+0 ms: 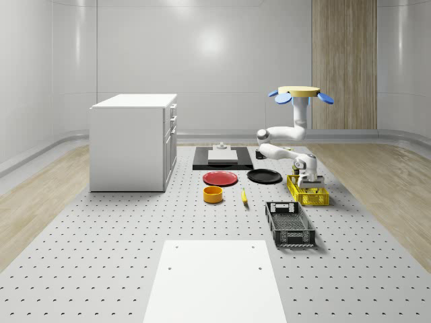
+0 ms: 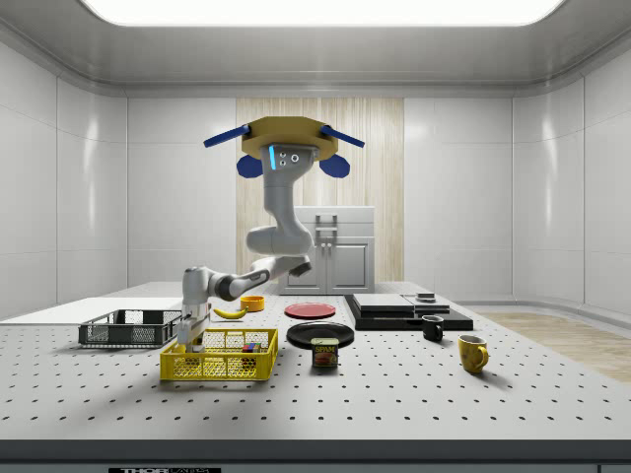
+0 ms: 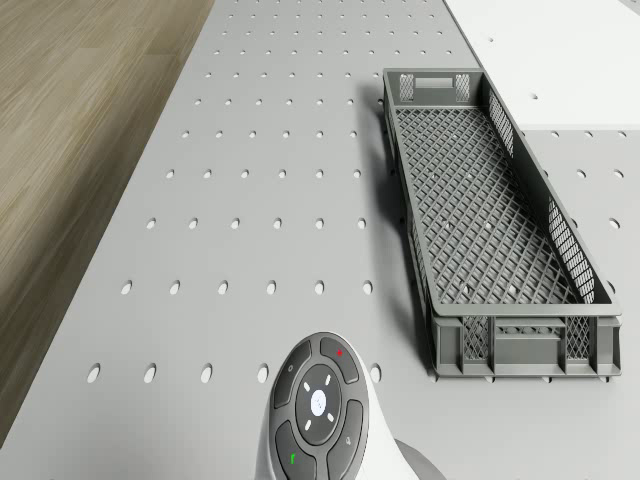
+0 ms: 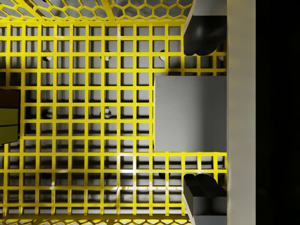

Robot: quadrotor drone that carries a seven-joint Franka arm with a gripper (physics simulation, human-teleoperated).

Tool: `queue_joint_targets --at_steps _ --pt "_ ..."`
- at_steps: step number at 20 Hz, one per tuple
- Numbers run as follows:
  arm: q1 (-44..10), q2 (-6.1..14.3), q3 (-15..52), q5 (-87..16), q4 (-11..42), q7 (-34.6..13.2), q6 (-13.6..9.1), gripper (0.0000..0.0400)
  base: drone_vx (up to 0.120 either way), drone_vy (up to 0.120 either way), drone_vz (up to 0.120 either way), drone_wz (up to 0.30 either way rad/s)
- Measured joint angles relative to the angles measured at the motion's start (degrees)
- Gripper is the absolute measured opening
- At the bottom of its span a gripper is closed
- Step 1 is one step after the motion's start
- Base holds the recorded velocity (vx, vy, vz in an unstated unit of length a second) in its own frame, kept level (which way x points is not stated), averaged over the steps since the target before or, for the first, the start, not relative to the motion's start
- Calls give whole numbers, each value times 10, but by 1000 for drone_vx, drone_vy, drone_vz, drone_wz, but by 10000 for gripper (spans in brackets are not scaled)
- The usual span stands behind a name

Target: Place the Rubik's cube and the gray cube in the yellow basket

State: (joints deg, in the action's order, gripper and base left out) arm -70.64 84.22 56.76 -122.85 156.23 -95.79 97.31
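Hovering drone point(image 1: 299, 92) lowers its gripper point(image 4: 202, 110) into the yellow basket point(image 1: 308, 190) right of centre, jaws flanking the rigid, light-looking gray cube point(image 4: 190, 114) by its flat sides.

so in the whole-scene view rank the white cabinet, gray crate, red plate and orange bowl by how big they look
1. White cabinet
2. Gray crate, though it sits nearer the camera
3. Red plate
4. Orange bowl
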Motion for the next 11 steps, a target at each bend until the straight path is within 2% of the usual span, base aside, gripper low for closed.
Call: queue_joint_targets --at_steps 5,11 --pt "12 0 28 25 18 2 -19 394 0 0 0 0" --pt "18 -2 45 39 28 3 -31 399 0 0 0 0"
